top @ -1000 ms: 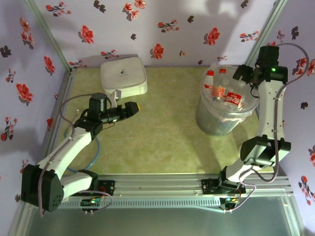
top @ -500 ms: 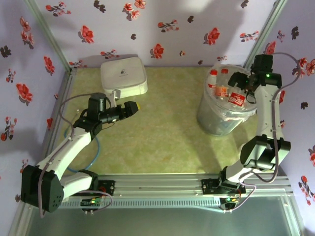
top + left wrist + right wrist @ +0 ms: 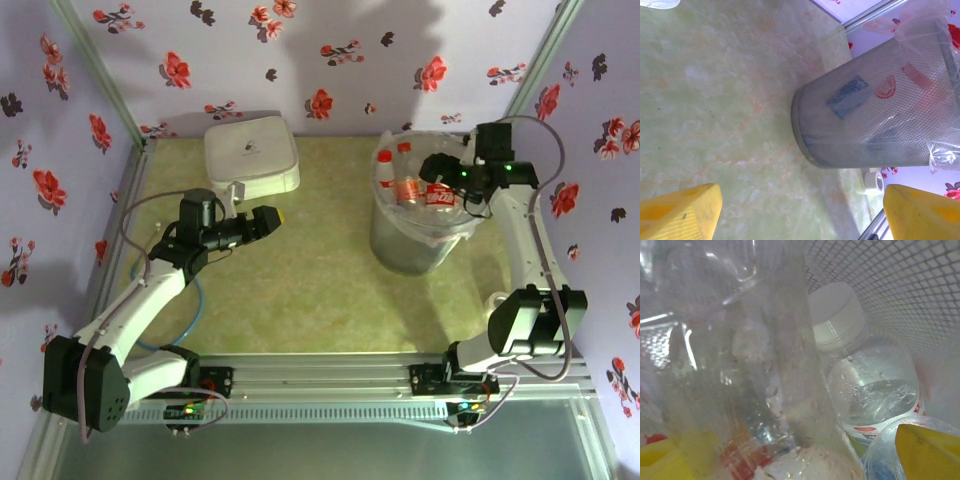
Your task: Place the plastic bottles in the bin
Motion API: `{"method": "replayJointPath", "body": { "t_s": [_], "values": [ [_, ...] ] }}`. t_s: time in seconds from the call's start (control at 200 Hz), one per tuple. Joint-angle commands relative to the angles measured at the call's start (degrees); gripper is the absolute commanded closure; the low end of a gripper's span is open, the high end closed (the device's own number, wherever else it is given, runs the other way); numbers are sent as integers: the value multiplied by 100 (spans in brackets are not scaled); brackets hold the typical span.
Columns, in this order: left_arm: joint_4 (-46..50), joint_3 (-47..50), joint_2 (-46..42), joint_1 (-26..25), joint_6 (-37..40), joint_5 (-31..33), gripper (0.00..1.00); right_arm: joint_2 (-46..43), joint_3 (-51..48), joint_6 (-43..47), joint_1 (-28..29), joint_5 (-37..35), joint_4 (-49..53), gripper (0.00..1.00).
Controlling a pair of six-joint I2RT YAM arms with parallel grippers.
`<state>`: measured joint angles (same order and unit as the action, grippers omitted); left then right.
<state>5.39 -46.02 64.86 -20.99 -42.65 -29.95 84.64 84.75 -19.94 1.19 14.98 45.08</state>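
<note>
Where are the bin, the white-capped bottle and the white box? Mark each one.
bin (image 3: 840, 140): left wrist view, mesh side wall.
white-capped bottle (image 3: 836, 310): right wrist view, its cap.
white box (image 3: 250, 152): top external view, middle of lid.

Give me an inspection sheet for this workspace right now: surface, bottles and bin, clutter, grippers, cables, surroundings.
Surface: green marbled table, bin and box standing on it.
Job's things: bottles piled inside the bin, far right.
Clutter: white box, far left corner.
Grippers: left gripper open, empty, pointing toward the bin; right gripper open, at the bin's mouth above the bottles.
Cables: blue cable looped beside the left arm; grey cable arching off the right arm.
Surroundings: flowered walls, metal frame posts.
</note>
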Motion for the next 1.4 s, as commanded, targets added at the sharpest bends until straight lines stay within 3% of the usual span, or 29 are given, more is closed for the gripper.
{"method": "replayJointPath", "body": {
  "t_s": [0.0, 0.29, 0.365, 0.43, 0.565, 0.69, 0.805, 0.89, 0.94, 1.085, 1.255, 1.395],
  "values": [
    [190, -83, -164, 99, 135, 84, 16, 334, -242, -380, 508, 713, 103, 8],
    [1426, -251, -588, 546, 487, 878, 16, 710, 580, -505, 1768, 530, 38, 8],
    [1738, -355, -632, 606, 619, 1046, 16, 772, 1081, -349, 1936, 109, 333, 7],
    [1863, -415, -650, 653, 711, 1117, 16, 800, 1560, -115, 2078, -715, 747, 3],
    [1948, -536, -625, 717, 837, 1291, 15, 750, 2335, 173, 2114, -1359, 1225, 1],
    [1869, -627, -613, 745, 946, 1537, 15, 703, 2910, 315, 2080, -1458, 1587, 1],
    [1827, -628, -697, 812, 1248, 2022, 14, 475, 2940, 412, 1834, -1860, 1696, 1],
    [1899, -570, -781, 917, 1660, 2777, 12, -143, 2254, 327, 1198, -2217, 1155, 1],
    [1936, -513, -822, 1010, 1863, 3284, 1, -635, 1540, 223, 773, -2501, 548, 1],
    [1724, -289, -755, 1403, 2315, 4428, 0, -1599, -196, 18, -325, -2935, -492, 1],
    [888, 273, -468, 1775, 2772, 5289, 0, -2108, -2278, 312, -453, -3855, -1794, 1],
    [58, 878, -267, 1862, 3078, 5568, 0, -2407, -3751, 368, -445, -3867, -2866, 1]
  ]
}}
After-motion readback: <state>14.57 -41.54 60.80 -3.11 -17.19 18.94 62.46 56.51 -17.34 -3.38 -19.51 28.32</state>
